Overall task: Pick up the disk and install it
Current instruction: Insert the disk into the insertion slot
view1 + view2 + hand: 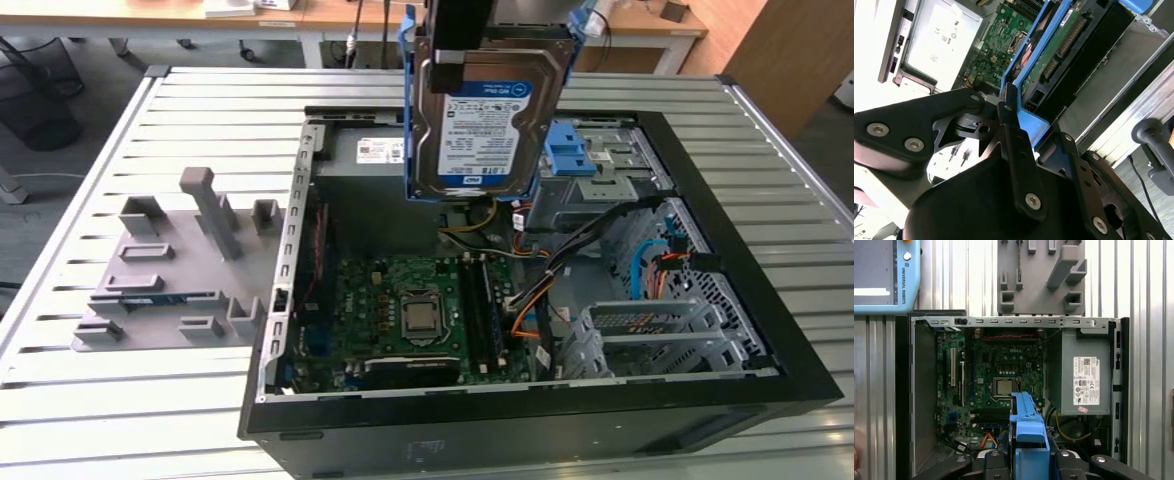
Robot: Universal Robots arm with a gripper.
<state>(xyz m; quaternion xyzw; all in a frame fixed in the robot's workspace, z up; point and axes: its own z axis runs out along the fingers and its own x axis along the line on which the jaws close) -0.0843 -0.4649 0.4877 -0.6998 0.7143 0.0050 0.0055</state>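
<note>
The disk [487, 110] hangs upright over the open computer case [534, 415]. It is a silver hard drive with a white-and-blue label and blue carrier rails. My gripper [458, 45] comes down from above and is shut on the disk's upper edge. In the second wrist view, the black fingers [1010, 120] clamp the blue carrier [1026, 122], and the disk's green circuit board [1064, 40] faces the camera. The first wrist view looks straight down past the carrier [1028, 422] at the motherboard [999, 375]. Below and behind the disk sits the drive bay with blue latch tabs [574, 150].
A grey power-supply box [367, 155] with a white sticker fills one corner of the case. Orange and black cables [534, 290] run beside the motherboard. A grey holder fixture [174, 270] lies on the slatted table at the exterior view's left. A blue-framed pendant [884, 275] lies beyond the case.
</note>
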